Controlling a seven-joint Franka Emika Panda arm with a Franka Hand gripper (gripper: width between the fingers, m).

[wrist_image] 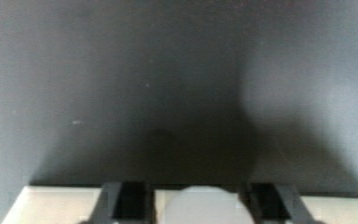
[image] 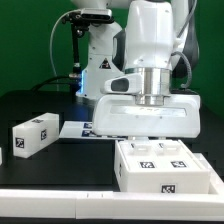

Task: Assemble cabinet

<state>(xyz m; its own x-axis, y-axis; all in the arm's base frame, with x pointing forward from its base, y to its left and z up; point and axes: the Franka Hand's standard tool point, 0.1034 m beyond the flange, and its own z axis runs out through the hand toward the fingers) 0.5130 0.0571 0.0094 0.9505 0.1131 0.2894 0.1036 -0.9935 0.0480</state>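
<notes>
The white cabinet shell stands at the exterior view's lower right, with tags on its top and front. My gripper hangs down at a slight tilt, right over the shell's back edge. In the wrist view the two dark fingers stand apart over the cabinet's white surface. A pale rounded part lies between them, and a thin gap shows on each side of it. A smaller white tagged block lies on the black table at the exterior view's left.
The marker board lies flat behind the gripper. Another white piece shows at the exterior view's far left edge. A white strip runs along the table's front edge. The robot base stands at the back.
</notes>
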